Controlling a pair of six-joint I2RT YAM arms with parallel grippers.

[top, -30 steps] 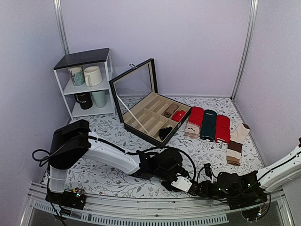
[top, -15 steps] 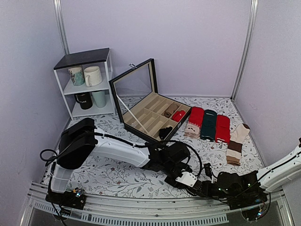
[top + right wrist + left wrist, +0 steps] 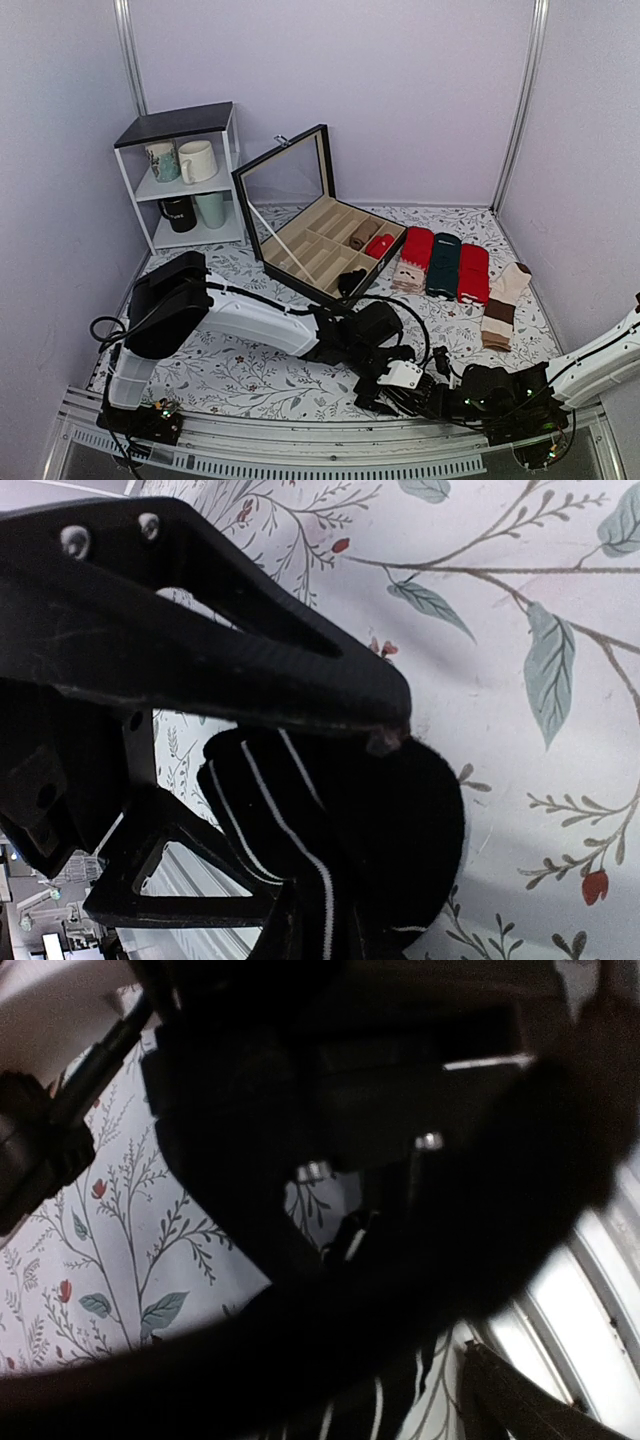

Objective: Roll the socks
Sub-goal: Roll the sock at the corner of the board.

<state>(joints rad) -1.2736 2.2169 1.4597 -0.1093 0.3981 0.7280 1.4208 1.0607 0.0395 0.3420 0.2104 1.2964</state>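
Observation:
A black sock with thin white stripes (image 3: 400, 820) lies bunched on the flowered table near its front edge. My right gripper (image 3: 340, 820) is shut on it, one finger (image 3: 250, 670) above and the other below. In the top view the right gripper (image 3: 422, 396) meets my left gripper (image 3: 383, 392) at the front centre. The left wrist view is dark and blurred, with the sock's stripes (image 3: 352, 1245) close to the lens; the left jaws appear spread, holding nothing. More flat socks lie at the back right: red (image 3: 417, 247), green (image 3: 444, 262), red (image 3: 473, 272) and beige-brown (image 3: 505, 300).
An open black box with compartments (image 3: 300, 255) stands mid-table and holds rolled socks in brown (image 3: 362, 232), red (image 3: 380, 245) and black (image 3: 350, 282). A white shelf with mugs (image 3: 185, 175) stands at the back left. The metal front rail (image 3: 300, 450) runs just below the grippers.
The left arm has moved only a little, and its jaws have opened. The right arm has stayed still with the sock.

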